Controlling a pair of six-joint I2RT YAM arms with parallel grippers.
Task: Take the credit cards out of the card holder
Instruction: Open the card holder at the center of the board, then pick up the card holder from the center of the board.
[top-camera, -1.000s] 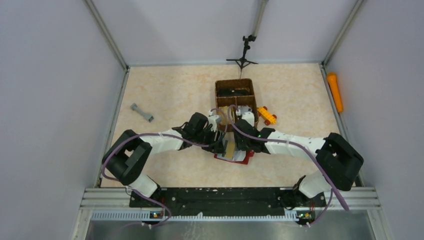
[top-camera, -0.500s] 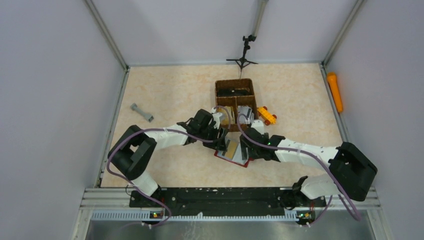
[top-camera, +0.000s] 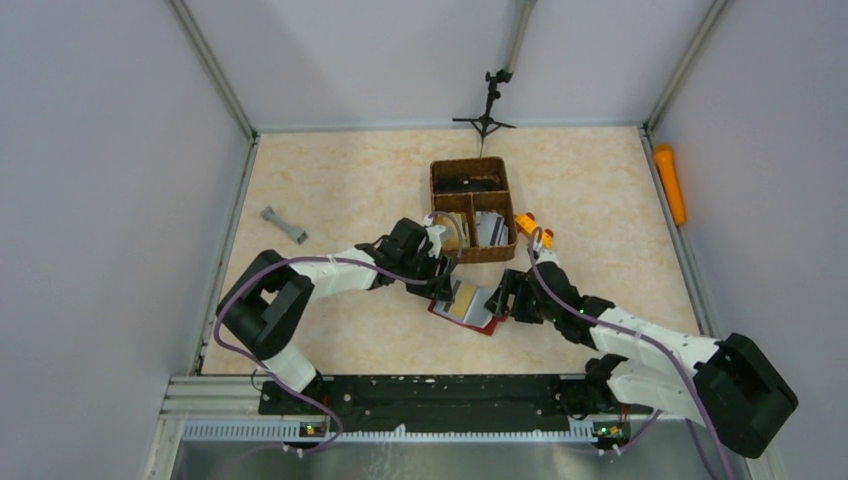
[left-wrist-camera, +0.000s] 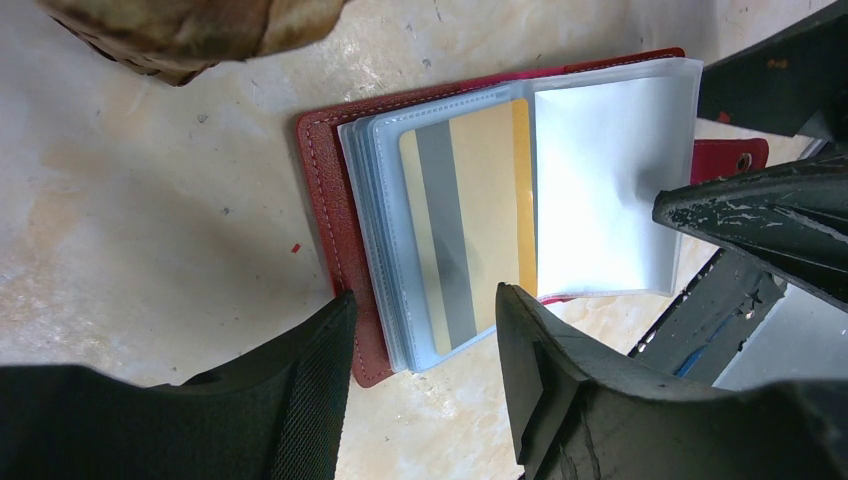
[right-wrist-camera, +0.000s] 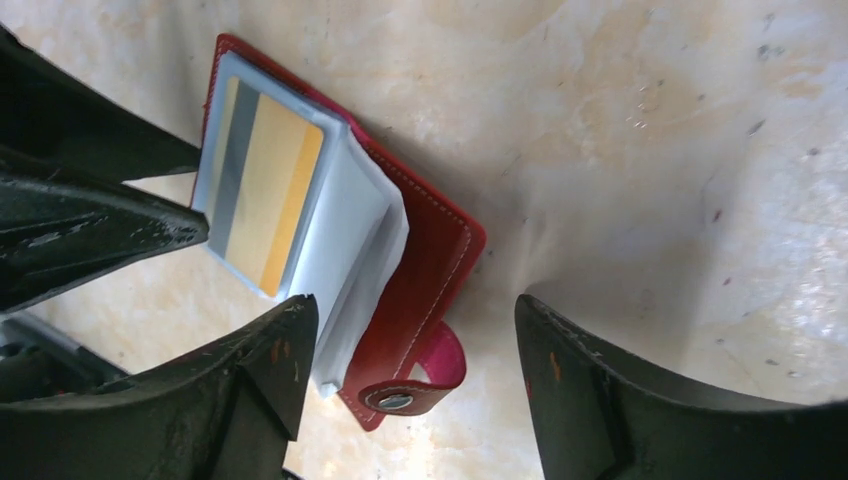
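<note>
Well, from the top, the holder (top-camera: 468, 306) lies open on the desk (top-camera: 340, 170), near the middle and a bit toward the near edge; the left gripper (top-camera: 443, 291) is at its left side and the right gripper (top-camera: 503, 301) at its right side; a basket (top-camera: 468, 162) stands just behind them, toward the far edge; a yellow toy (top-camera: 533, 230) sits by the basket's right side; a grey bar (top-camera: 284, 224) lies near the left edge.

From the left wrist, the red holder shows its clear sleeves (left-wrist-camera: 610, 180); a tan card (left-wrist-camera: 470, 220) with a grey stripe sits inside the top sleeve; the left fingers (left-wrist-camera: 310, 370) are spread apart, one on each side of the holder's edge, and hold nothing.

From the right wrist, the right fingers (right-wrist-camera: 570, 370) are wide apart too and hold nothing; the snap tab (right-wrist-camera: 440, 365) lies between them; one finger is by the loose sleeve, but I cannot tell if it touches.
</note>
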